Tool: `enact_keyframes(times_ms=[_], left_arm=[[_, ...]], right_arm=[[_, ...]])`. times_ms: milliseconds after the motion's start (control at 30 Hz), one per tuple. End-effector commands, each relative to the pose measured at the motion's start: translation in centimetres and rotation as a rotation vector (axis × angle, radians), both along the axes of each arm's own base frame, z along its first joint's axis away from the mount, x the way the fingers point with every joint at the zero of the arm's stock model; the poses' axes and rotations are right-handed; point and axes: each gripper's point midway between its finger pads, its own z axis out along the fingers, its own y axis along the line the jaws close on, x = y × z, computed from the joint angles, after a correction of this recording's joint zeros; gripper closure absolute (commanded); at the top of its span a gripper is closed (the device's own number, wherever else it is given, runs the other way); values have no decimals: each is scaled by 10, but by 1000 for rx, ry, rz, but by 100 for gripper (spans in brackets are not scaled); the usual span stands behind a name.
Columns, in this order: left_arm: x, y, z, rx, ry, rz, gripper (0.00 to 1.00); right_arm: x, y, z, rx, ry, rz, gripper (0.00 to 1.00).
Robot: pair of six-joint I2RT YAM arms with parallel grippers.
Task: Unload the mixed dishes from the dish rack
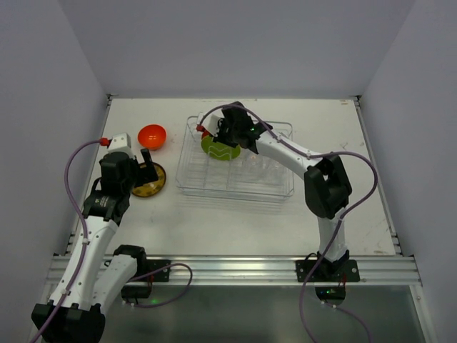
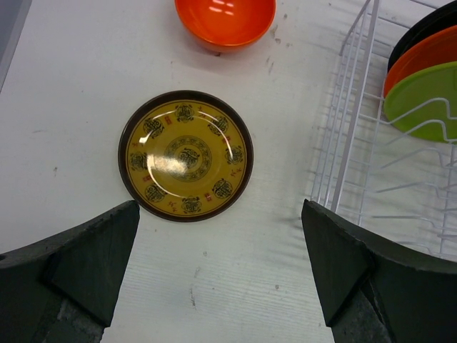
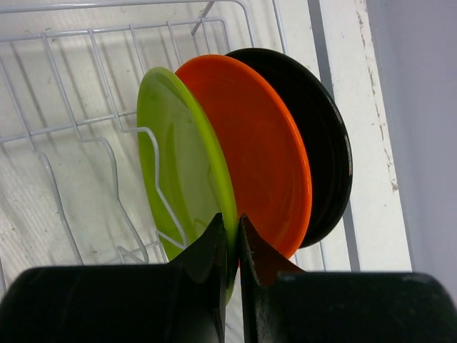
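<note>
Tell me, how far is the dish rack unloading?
Done: yellow-brown patterned round plate and small orange bowl lie on the white table. In hand: right pincer shut on the lime green round plate, upright in the white wire dish rack. Left: red-orange round plate, black round plate.

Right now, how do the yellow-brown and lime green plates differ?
The yellow-brown plate lies flat on the table; the lime green plate stands in the dish rack. The yellow-brown one is patterned and untouched; the green one is plain, pinched by the right gripper. Both are round.
</note>
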Motion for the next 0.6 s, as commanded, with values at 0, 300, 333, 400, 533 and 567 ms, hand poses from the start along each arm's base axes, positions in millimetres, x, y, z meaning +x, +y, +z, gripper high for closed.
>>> enact_keyframes(times_ms=[0,300,333,400,533,567], left_arm=[[7,-1,20,0,-69,-11,0],[5,-8,34,-16,-124,-57,0],[5,-11,38,-24,-137,-74,0],[6,-34,50,-78,-183,-196,0],[0,-98,85,-279,-282,-507,0],[-4,-119,101,-356,-323,-620,0]], right_arm=[[0,-1,71,85,-140,11,100],[-22,-20,121,161,-184,-26,100],[-28,-24,137,195,-196,-37,100],[-36,-28,147,250,-179,-66,100],[-61,-37,171,517,-19,-230,100],[-72,-43,186,593,5,-260,100]])
